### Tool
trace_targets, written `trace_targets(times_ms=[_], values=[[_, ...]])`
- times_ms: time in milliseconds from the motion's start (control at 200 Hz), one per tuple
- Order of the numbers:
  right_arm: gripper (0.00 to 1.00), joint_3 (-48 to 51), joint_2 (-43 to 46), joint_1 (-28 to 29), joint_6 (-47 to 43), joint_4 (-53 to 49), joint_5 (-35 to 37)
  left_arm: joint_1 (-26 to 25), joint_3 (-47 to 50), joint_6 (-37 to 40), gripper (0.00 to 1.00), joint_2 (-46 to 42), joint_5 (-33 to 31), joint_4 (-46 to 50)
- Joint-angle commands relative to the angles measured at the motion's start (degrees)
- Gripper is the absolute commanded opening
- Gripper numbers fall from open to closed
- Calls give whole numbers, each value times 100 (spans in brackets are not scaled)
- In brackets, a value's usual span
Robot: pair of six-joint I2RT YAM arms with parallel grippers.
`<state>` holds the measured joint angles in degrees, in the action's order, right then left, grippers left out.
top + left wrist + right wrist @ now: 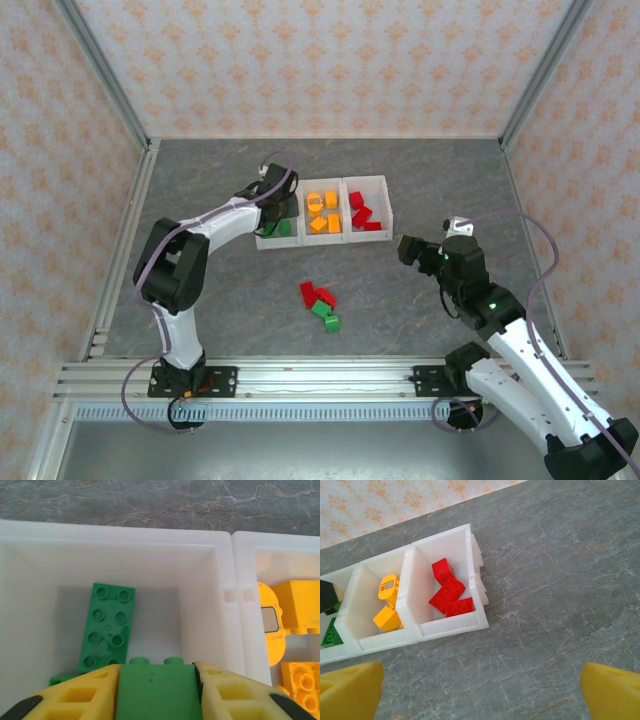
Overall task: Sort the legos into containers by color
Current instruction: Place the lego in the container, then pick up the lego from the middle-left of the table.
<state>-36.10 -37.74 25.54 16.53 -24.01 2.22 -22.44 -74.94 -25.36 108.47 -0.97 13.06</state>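
Three joined white containers (300, 243) stand mid-table. The left one holds green legos (284, 229), the middle one orange legos (322, 212), the right one red legos (362, 212). My left gripper (278, 222) reaches down into the left bin (215, 580), its yellow fingers closed round a green lego (156, 690). A flat green lego (107, 625) lies on the bin floor just beyond. My right gripper (408, 248) hovers open over bare table to the right of the bins, nothing between its fingers (355, 687). Red legos (449, 592) show in the nearest bin (452, 622).
A small loose pile lies on the table in front of the bins, with red legos (316, 294) and green legos (326, 316). Patterned walls and metal frame posts enclose the grey table (200, 300) on three sides.
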Motion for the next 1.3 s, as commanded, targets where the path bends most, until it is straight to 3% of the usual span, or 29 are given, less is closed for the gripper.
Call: trace_targets(times_ms=[0, 315, 651, 831, 1011, 1291], values=[[100, 37, 82, -21, 45, 111, 190, 111, -283, 67, 45, 250, 97, -204], [100, 58, 56, -31, 26, 147, 137, 176, -52, 251, 81, -478, -154, -540], [100, 76, 43, -22, 12, 186, 51, -82, 1461, 134, 99, -2386, -2, -484], [99, 76, -11, -21, 10, 175, 8, -703, 2389, -291, 99, -3308, -292, -10], [100, 68, -66, -20, 8, 158, -2, -1428, 3305, -1489, 99, -4023, -545, 324], [100, 66, -72, -20, 10, 169, -68, -2536, 3860, -3161, 99, -3778, -852, 318]])
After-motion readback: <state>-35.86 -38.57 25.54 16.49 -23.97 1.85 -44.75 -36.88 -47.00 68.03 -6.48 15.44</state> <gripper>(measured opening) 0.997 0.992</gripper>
